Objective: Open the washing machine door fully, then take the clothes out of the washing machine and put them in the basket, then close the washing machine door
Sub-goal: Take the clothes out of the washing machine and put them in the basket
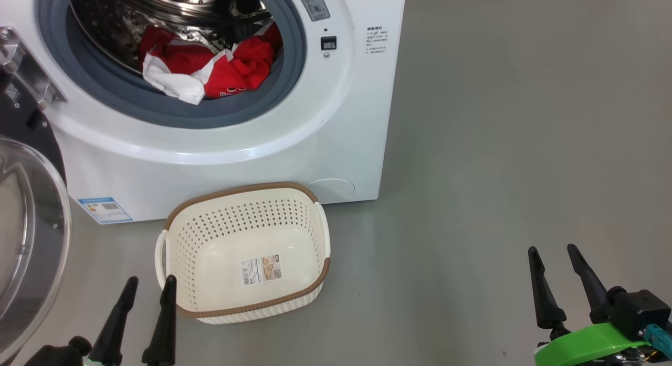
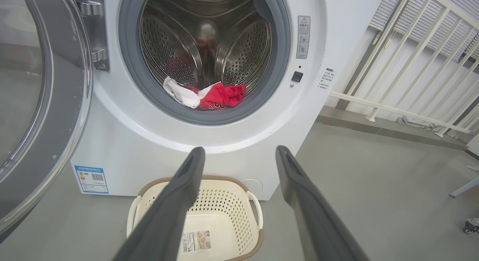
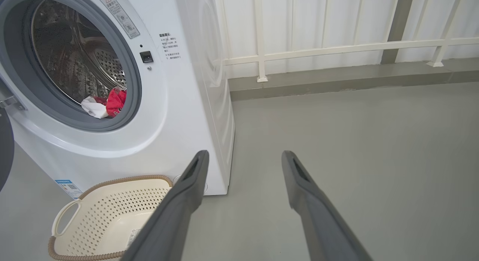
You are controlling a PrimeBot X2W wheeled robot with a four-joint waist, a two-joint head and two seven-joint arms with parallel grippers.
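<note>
The white washing machine [image 1: 220,145] stands with its door [image 1: 29,224] swung out to the left, the glass bowl facing me. Red and white clothes [image 1: 210,66] lie in a heap at the drum's front lip, also seen as clothes [image 2: 209,96] and clothes [image 3: 106,105]. The cream basket [image 1: 320,234] sits on the floor just before the machine, with only a sticker inside. My left gripper [image 1: 149,284] is open beside the basket's left handle, nothing between its fingers. My right gripper [image 1: 554,253] is open over bare floor at the lower right.
A white railing [image 2: 404,66] and a low grey kerb [image 3: 336,81] run along the wall to the right of the machine. Grey floor [image 1: 499,145] stretches right of the machine and basket. A castor wheel [image 2: 470,226] shows at the far right.
</note>
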